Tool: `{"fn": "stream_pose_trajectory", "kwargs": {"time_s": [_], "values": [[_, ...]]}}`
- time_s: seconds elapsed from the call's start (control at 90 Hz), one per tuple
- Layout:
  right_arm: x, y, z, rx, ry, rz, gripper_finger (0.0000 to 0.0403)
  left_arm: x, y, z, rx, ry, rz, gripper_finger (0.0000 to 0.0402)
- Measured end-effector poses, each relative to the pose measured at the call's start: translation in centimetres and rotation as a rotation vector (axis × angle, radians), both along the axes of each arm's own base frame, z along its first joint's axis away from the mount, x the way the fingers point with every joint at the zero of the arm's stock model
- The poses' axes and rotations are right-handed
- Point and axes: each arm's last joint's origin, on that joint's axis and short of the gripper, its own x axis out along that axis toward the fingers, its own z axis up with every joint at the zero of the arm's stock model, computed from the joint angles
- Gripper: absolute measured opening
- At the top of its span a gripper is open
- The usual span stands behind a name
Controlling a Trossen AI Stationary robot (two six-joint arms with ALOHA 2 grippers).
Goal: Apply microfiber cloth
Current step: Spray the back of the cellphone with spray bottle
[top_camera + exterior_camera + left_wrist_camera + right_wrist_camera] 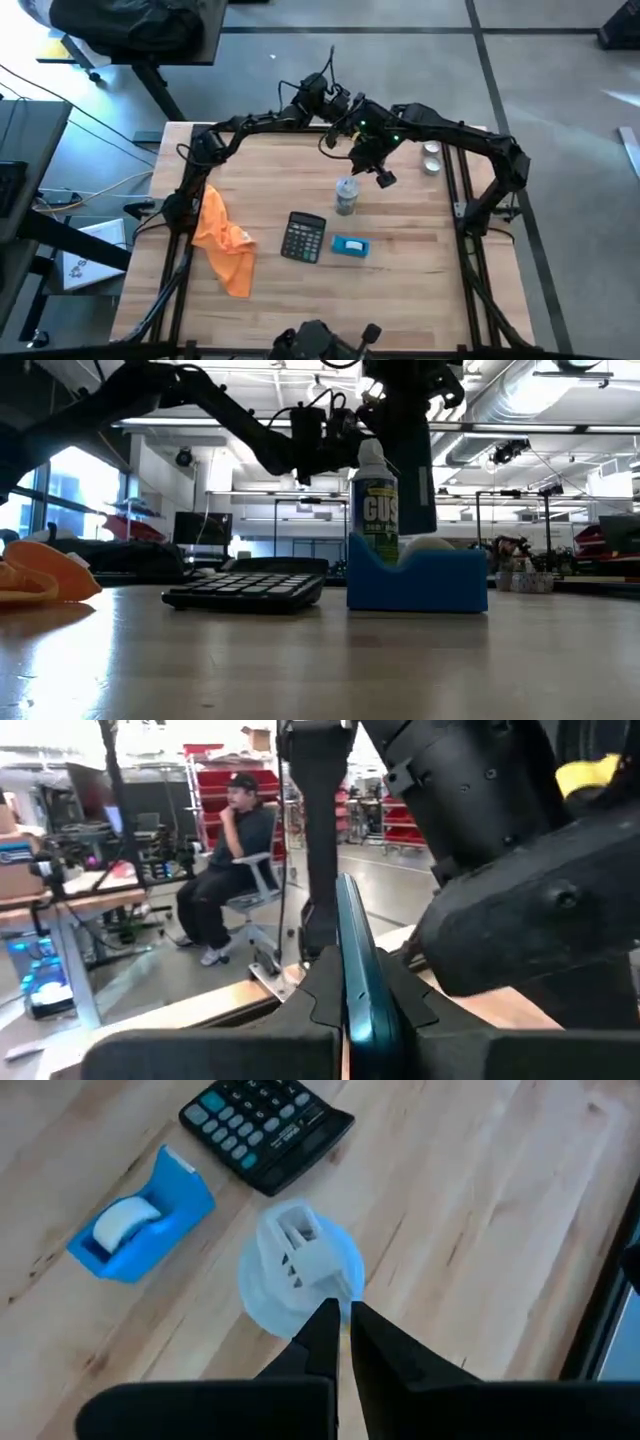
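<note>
We have not touched the cloth (224, 241); it lies by the table's (420, 280) left edge. Our left tool (352, 1010) grips a teal slab (356, 970) at the far edge. Our right tool (341, 1327) hangs nearly closed, empty, above the spray can (297, 1265).

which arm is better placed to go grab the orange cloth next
Probably neither is ideal. The left claw is shut on a teal flat slab; the right claw hangs empty above the spray can, far from the bright orange microfiber cloth.

Low view was backlit: ceiling strip lights glared, arms in silhouette. The bench (420, 250) was evenly bright from above, shadows soft. Nearest wrist-view parts blurred.
</note>
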Motion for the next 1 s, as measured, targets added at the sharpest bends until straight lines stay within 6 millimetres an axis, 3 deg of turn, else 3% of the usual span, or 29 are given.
{"fn": "stream_pose_trajectory", "kwargs": {"time_s": [0.444,0.767,1.0], "values": [[0.0,0.3,-0.1,-0.035,0.033,-0.025,0.0000,-0.7,0.9,0.0,0.009,0.000,-0.003,0.0001],[0.4,1.2,-0.1,-0.024,0.022,0.000,0.0000,-0.4,-0.2,-0.2,0.048,-0.003,-0.151,0.0001],[0.6,1.6,-0.1,-0.021,0.025,0.008,0.0000,-0.3,-0.4,-0.3,0.050,0.001,-0.159,0.0001]]}}
